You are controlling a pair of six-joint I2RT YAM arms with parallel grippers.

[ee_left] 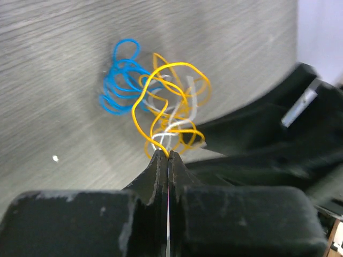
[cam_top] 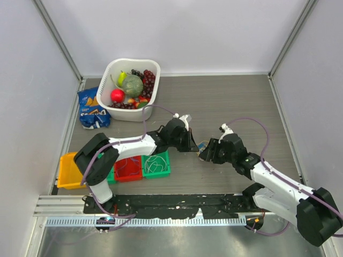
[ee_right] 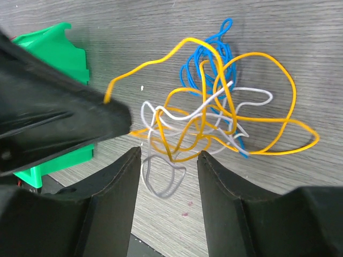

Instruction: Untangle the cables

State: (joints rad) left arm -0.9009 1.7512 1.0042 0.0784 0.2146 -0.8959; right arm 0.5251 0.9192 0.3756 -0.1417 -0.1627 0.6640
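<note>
Cables (ee_left: 163, 104): one tangle, lying on the tabletop (cam_top: 241, 101) between the two pincers

Colours: three, namely blue (ee_left: 120, 80), yellow-orange (ee_left: 177, 64) and white (ee_right: 252, 91); strand count per colour cannot be told inside the knot

Left pincer (ee_left: 169, 155): clenched on a yellow-orange strand at the tangle's near edge

Right pincer (ee_right: 169, 152): released, jaws apart, a white loop between them

Long axis, left wrist view: runs from the left pincer's tip out to the blue loops at the far end
</note>
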